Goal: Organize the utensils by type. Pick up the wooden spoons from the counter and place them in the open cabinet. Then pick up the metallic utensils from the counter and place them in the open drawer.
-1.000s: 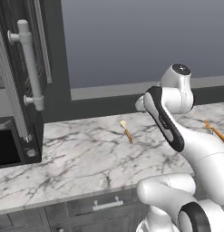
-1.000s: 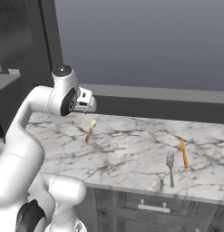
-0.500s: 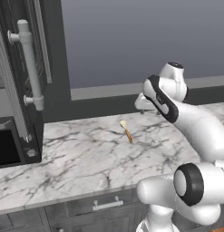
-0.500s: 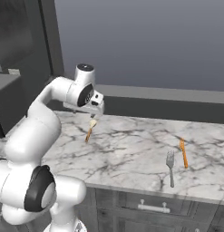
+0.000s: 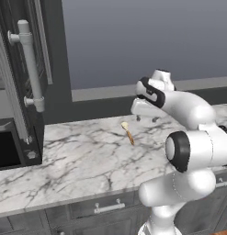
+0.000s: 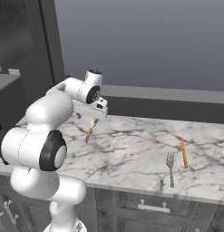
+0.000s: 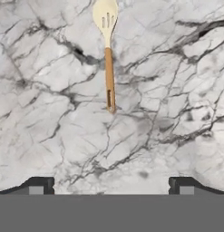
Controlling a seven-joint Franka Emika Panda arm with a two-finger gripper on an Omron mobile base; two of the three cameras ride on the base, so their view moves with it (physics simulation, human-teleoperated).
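Hand (image 7: 111, 186) is held wide open over the counter (image 5: 78, 160), nothing gripped; the fingertips (image 7: 41, 185) stand far apart in the hand view.

Cabinet (image 5: 20, 82) with its bar handle is seen at the left of the left base view. The counter carries everything.

The short spoon (image 7: 109, 54) lies flat on the marble, just ahead of the hand and apart from it, pale slotted bowl pointing away, orange-brown handle toward the fingers. It is judged light, stiff and thin, low on hard stone, so likely to skid. The mid-handle is best pinched across its width.

Fork (image 6: 170, 165) and the orange-handled utensil (image 6: 183, 153), side by side and well apart from the spoon, are given by the right base view. Bowl slots are resolved in the hand view.
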